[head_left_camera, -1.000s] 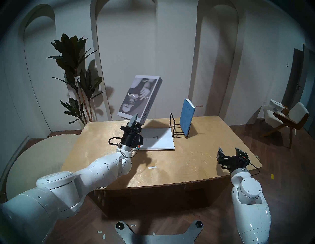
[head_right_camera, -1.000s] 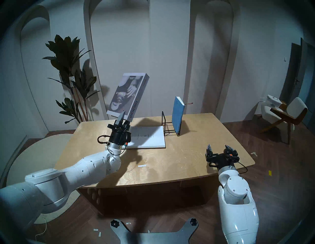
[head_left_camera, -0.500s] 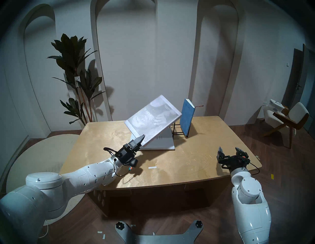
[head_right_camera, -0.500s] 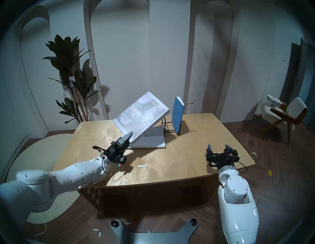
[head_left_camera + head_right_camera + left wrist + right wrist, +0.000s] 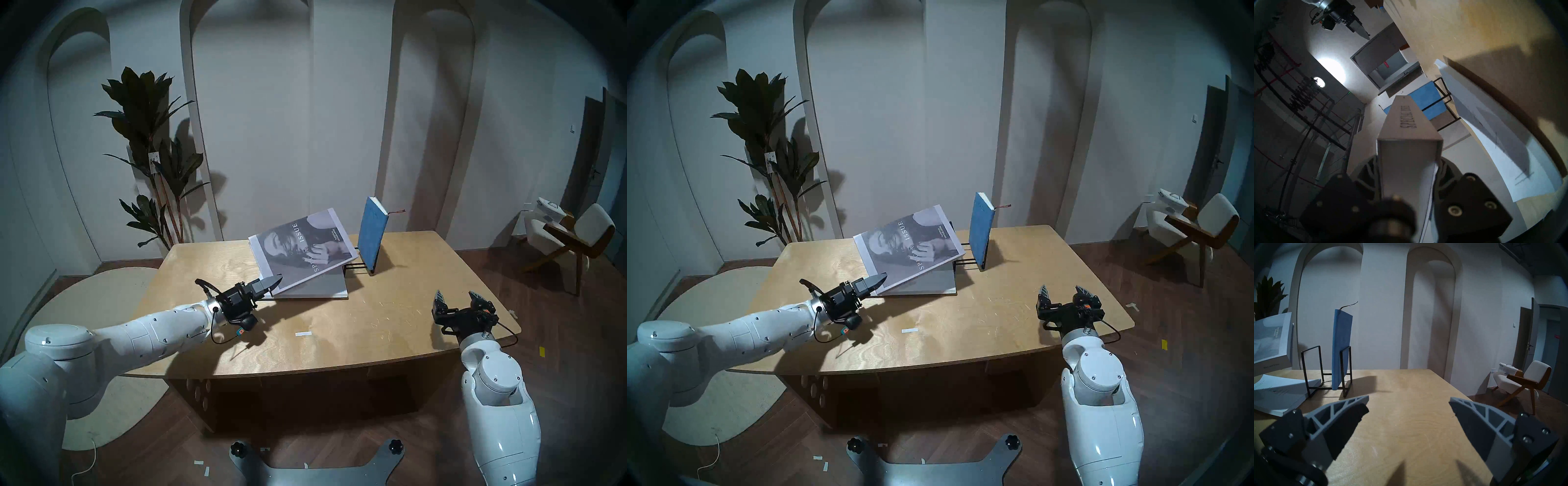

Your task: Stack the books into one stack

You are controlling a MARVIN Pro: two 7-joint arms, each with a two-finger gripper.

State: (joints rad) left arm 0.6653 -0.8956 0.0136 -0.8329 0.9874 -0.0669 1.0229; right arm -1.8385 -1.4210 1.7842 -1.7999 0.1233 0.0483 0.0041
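Note:
My left gripper (image 5: 276,281) is shut on the near corner of the thick grey photo-cover book (image 5: 302,251). It holds the book cover-up and tilted, low over the large white book (image 5: 315,288), which lies flat on the table. In the left wrist view the "SPECIAL ISSUE" spine (image 5: 1407,122) runs away between my fingers, with the white book (image 5: 1491,127) to the right. The blue book (image 5: 372,234), with a ribbon, stands upright in the black wire rack (image 5: 353,266). My right gripper (image 5: 456,298) is open and empty at the table's front right; it faces the back of the table, with the blue book (image 5: 1341,348) off to its left.
The grey book's far right corner overlaps the rack's left loop (image 5: 1311,370); I cannot tell whether they touch. A strip of white tape (image 5: 303,334) lies on the wooden table (image 5: 390,339). A plant (image 5: 149,135) stands behind on the left and a chair (image 5: 570,244) on the right.
My left gripper turned and came down and nearer, swinging the grey book from upright in the air to cover-up just over the white book. The right arm has not moved.

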